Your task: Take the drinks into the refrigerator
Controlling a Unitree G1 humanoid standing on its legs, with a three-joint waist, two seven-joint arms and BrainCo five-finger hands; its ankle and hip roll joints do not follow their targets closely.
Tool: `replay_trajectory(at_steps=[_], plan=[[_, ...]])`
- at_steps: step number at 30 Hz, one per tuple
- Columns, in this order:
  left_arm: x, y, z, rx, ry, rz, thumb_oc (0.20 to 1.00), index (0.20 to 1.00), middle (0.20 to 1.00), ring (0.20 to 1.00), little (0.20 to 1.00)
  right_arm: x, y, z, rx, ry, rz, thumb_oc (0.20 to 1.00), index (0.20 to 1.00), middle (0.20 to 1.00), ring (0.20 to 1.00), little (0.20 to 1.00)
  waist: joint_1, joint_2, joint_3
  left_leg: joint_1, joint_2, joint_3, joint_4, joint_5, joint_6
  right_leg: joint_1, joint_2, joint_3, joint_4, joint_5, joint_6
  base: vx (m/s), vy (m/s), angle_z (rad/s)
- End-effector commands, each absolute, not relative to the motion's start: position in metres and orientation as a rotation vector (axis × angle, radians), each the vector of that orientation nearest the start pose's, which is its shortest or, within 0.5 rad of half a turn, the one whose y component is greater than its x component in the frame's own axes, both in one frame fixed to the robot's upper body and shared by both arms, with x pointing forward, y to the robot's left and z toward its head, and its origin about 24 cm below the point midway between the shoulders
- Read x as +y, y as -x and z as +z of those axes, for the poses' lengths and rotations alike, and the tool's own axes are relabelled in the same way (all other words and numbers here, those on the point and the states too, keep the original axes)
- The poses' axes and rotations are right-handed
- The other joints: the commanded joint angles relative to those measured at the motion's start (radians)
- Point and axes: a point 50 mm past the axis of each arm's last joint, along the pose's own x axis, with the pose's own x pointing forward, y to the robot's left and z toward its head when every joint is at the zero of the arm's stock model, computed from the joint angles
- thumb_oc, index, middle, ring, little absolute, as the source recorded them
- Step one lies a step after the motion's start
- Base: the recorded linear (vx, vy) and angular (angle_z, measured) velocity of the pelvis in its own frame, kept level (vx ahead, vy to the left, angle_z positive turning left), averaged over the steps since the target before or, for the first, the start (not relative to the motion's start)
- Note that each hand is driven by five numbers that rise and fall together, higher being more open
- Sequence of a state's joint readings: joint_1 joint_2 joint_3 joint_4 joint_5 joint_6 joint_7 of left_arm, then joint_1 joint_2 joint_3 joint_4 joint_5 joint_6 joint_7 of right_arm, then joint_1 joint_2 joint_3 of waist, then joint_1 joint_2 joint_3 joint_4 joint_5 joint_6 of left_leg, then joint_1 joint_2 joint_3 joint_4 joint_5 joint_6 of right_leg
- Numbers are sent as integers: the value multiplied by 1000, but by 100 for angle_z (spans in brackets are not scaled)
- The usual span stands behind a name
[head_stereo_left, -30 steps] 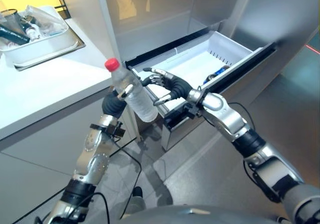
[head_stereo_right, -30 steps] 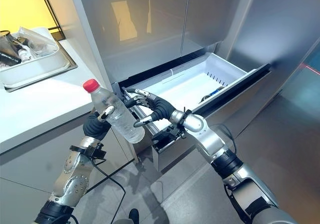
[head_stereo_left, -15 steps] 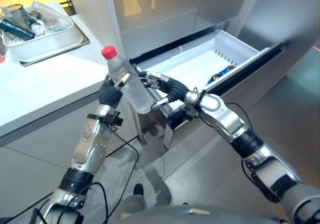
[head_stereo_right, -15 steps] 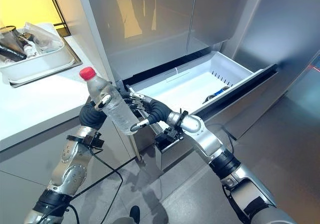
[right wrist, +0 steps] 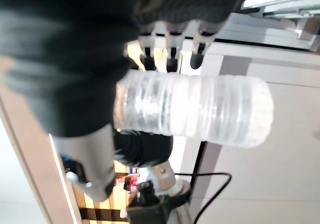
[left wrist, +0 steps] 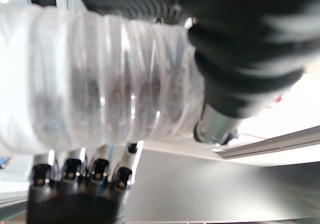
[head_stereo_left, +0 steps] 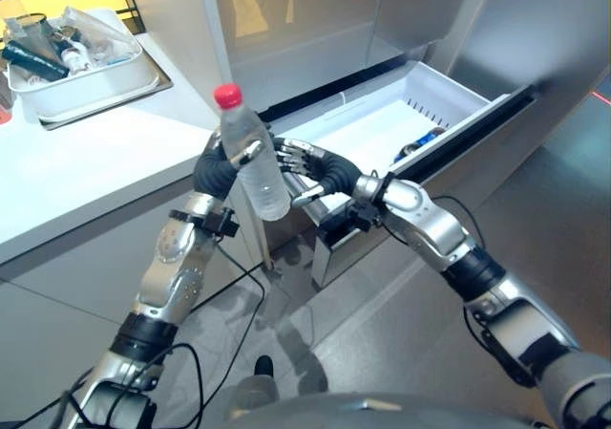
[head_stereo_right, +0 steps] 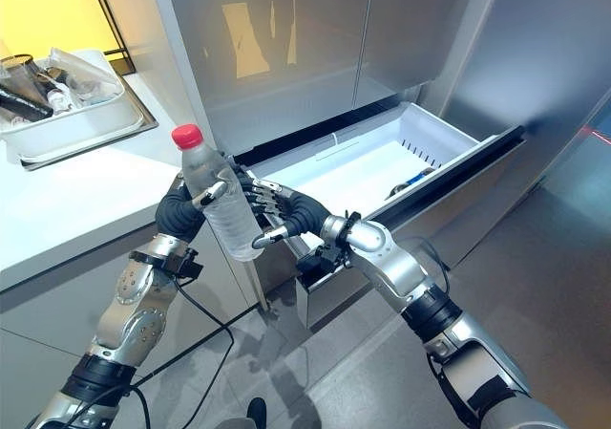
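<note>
A clear plastic water bottle (head_stereo_left: 254, 161) with a red cap (head_stereo_left: 227, 96) is held nearly upright in front of the refrigerator. My left hand (head_stereo_left: 213, 172) is shut on its middle, fingers (left wrist: 75, 168) wrapped round the ribbed bottle (left wrist: 100, 84). My right hand (head_stereo_left: 323, 169) reaches in from the right and stands open, its fingers (right wrist: 170, 54) along the far side of the bottle (right wrist: 200, 109) and the thumb below. I cannot tell whether it touches the bottle. The white refrigerator drawer (head_stereo_left: 477, 114) is pulled open behind the right arm.
A dark blue item (head_stereo_left: 420, 140) lies at the drawer's right end. The closed refrigerator doors (head_stereo_right: 315, 37) rise above the drawer. A white counter (head_stereo_left: 95, 161) stands at the left, carrying a tray (head_stereo_left: 91, 80) of utensils and bags. Grey floor lies below.
The bottle has moved right and stands more upright, still in my left hand. My right hand stays close beside it with its fingers at the bottle's far side.
</note>
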State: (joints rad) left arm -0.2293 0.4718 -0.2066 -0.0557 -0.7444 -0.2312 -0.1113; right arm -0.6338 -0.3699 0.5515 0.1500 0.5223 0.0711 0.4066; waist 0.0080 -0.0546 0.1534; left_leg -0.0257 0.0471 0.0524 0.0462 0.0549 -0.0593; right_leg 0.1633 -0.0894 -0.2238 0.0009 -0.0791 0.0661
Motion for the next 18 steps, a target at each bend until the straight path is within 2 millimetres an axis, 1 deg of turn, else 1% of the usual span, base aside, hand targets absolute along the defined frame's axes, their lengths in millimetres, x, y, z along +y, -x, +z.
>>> replay_trajectory(at_steps=[1,2,4,6,12,18], plan=[[110,-284,236,-833,280,-665,200,200,200,200,200,10,-276,122,-129,141,1280,1000,1000,1000,1000,1000,-25,0,-54,48,-27,12,-3,-90,50,-46,15,0,112,-92,-9,-8,-3,3],[107,-284,235,-827,292,-669,200,200,200,200,200,7,-284,112,-93,130,1206,1000,1000,1000,1000,1000,-23,1,-56,50,-28,10,-4,-90,50,-43,15,-4,111,-91,-9,0,0,0],[106,-283,235,-825,296,-672,200,200,200,200,200,8,-286,110,-88,126,1191,1000,1000,1000,1000,1000,-22,1,-58,52,-28,10,-7,-89,49,-40,14,-6,109,-91,-9,0,0,0],[104,-283,234,-817,308,-676,200,200,200,200,200,6,-292,99,-49,118,1123,1000,1000,1000,1000,1000,-20,3,-61,54,-30,7,-9,-89,49,-39,13,-9,112,-91,-9,-8,0,5],[103,-283,233,-810,314,-665,200,200,200,200,200,5,-294,94,-22,71,1081,1000,1000,1000,1000,1000,-19,5,-64,56,-32,3,-14,-87,48,-36,14,-14,109,-91,-10,-1,0,1],[94,-283,236,-814,330,-679,200,200,200,200,200,15,-290,90,5,13,1102,1000,1000,1000,1000,1000,-18,7,-59,57,-32,-2,-10,-90,49,-38,14,-17,116,-91,-10,0,0,0]])
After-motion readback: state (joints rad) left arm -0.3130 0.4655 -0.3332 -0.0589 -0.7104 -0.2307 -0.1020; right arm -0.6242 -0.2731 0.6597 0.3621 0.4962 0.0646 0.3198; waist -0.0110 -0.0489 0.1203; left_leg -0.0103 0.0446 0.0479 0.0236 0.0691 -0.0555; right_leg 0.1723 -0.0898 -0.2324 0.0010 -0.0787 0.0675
